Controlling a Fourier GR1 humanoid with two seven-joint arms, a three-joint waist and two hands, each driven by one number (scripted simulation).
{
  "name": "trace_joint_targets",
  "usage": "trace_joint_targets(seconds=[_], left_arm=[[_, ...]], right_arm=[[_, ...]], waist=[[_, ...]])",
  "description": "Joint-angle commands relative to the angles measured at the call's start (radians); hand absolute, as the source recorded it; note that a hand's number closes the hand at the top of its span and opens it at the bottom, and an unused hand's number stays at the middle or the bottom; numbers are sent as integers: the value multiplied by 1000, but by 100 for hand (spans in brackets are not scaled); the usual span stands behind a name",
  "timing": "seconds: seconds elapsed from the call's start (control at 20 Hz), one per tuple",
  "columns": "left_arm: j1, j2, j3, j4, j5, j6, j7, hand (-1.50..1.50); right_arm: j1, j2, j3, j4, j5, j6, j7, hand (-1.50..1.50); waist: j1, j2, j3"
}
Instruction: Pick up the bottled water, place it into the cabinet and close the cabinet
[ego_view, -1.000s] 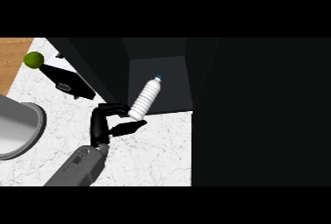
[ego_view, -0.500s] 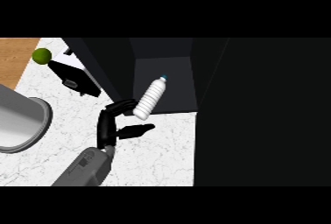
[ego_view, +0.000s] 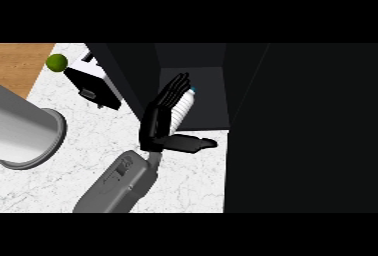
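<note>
Since only my left hand (ego_view: 156, 125) shows in the head view, it is the one nearer to everything that matters. Its fingers (ego_view: 173, 92) are straight and released, pointing away from me up the picture, with the thumb (ego_view: 190, 144) stuck out to the right above the white marble surface (ego_view: 192, 185). The bottled water (ego_view: 185, 107) sits just to the right of those fingers, in the mouth of the dark cabinet (ego_view: 208, 100). Its long axis runs nearly parallel to them, and the blue cap (ego_view: 193, 90) is at the far end, deeper into the opening. Fingers and bottle overlap from this angle, so I cannot tell whether they touch, but nothing is curled round the bottle. I judge the placing to be about done, which leaves the closing. For that, the hand must come back toward me along the bottle's axis, not sideways to the right, or it could roll the bottle. A wide dark panel (ego_view: 295, 125) fills the right side; I take it for the door, though I cannot be sure. My right hand is out of view.
</note>
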Motion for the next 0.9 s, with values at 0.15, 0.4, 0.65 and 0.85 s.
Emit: trace_joint_targets(seconds=[0.15,0.4,0.65,0.85], left_arm=[[126,18,-27,-156,1,-140,-54,-150],[224,-7,-93,-275,-27,-109,-20,150],[316,98,-89,-381,-5,-150,34,150],[434,202,-39,-487,31,-199,18,150]], right_arm=[[33,-15,5,-108,17,-30,60,-150],[13,-70,-1,-128,35,10,69,-150],[48,-208,-13,-153,77,123,51,150],[45,-239,73,-129,161,158,7,150]], waist=[[23,-3,2],[27,-3,2],[30,-6,2],[36,-9,1]])
